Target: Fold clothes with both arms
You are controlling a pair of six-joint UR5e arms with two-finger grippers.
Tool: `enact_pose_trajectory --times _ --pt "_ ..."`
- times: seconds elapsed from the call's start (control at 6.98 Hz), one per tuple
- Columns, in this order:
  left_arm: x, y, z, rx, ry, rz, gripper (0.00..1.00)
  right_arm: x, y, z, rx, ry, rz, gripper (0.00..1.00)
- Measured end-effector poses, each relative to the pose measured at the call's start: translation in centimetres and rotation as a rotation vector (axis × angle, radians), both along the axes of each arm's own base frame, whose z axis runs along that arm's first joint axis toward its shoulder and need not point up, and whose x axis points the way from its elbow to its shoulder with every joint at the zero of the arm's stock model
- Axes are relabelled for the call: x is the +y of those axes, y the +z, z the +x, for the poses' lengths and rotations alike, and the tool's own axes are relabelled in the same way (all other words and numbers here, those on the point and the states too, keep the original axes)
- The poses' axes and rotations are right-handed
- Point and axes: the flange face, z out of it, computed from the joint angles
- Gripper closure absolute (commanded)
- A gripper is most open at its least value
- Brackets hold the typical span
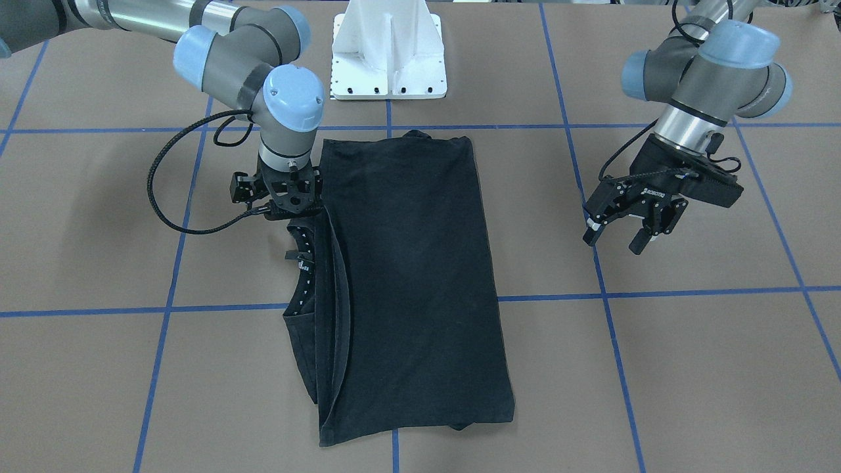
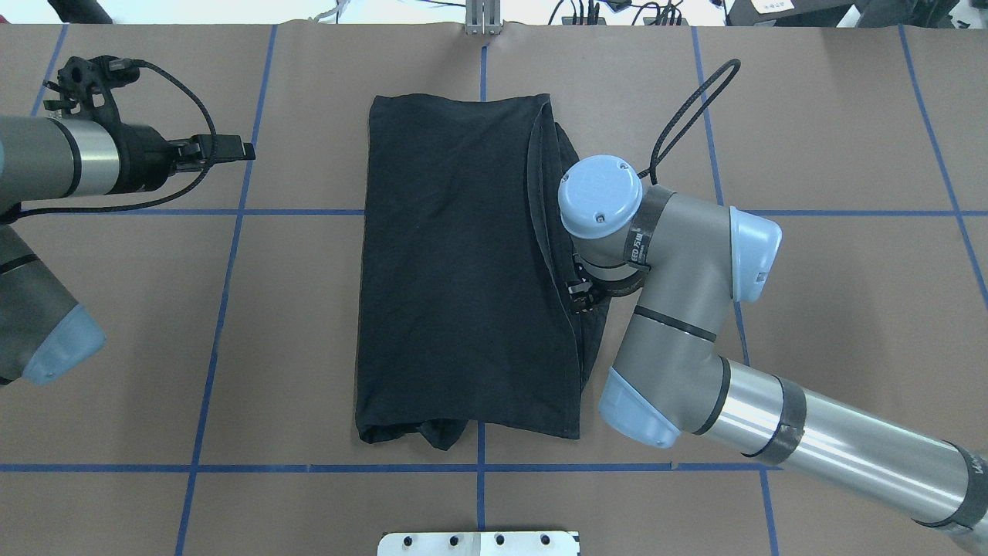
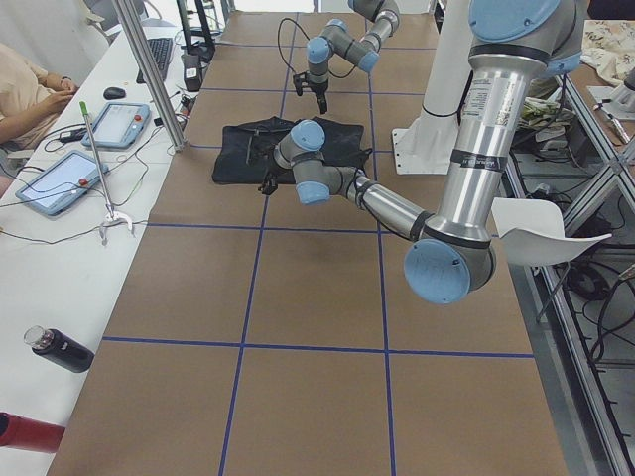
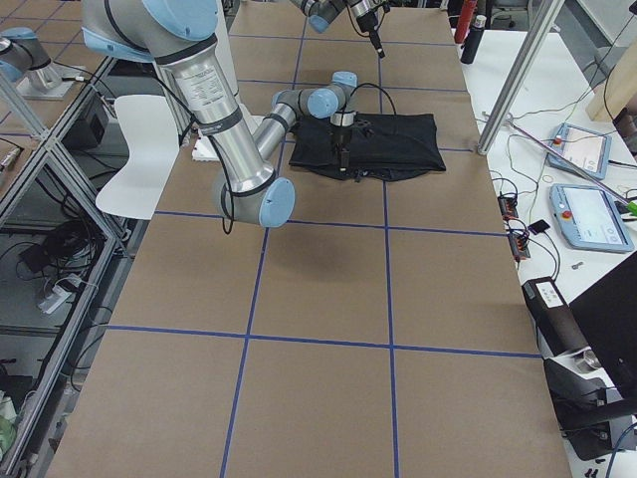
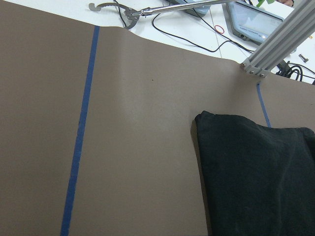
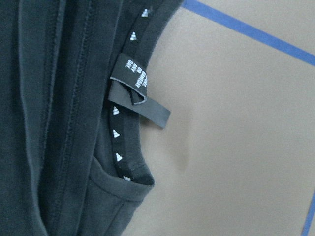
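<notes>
In the front view the T-shirt (image 1: 407, 276) lies on the table (image 1: 690, 368) already folded into a long strip, a crosswise fold seemingly left, the left tool (image 1: 614, 238) gaping empty well apart from it; overhead, the right tool (image 2: 580, 293), grip impossible to tell, hangs at the T-shirt's collar edge, pedestal base (image 2: 478, 543) near one short end.

The folded black cotton T-shirt (image 5: 256, 172) runs off the left wrist view's right and bottom edges. The right arm's black two-finger gripper (image 1: 294, 205) blends into the dark cloth. From overhead its grey, blue-capped wrist joint (image 2: 600, 193) covers it, so its jaws are unreadable.
</notes>
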Motion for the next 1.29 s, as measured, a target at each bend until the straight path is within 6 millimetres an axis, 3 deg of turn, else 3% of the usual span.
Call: enact_pose_trajectory --times 0.29,0.43,0.57,1.0,1.15,1.29 --pt "0.1 0.2 -0.1 -0.001 0.0 -0.003 0.0 -2.9 -2.9 -3.5 -0.021 0.042 -0.01 0.0" --pt "0.2 0.5 -0.2 -0.004 0.0 -0.006 0.0 -4.7 -2.5 -5.8 -0.038 0.072 -0.012 0.0" --pt "0.2 0.6 -0.2 -0.006 0.0 -0.008 0.0 -6.4 -1.7 -6.8 -0.042 0.093 -0.014 0.0" --pt "0.5 0.6 -0.4 -0.004 0.0 -0.007 0.0 -11.7 0.9 -4.0 -0.009 0.105 0.0 0.0" --pt "0.6 0.5 -0.5 -0.003 0.0 -0.005 0.0 -12.7 2.0 -3.0 0.005 0.099 -0.002 0.0" --pt "0.7 0.3 -0.6 -0.001 0.0 -0.002 0.0 -12.7 1.9 -2.0 -0.002 0.115 -0.013 0.0"
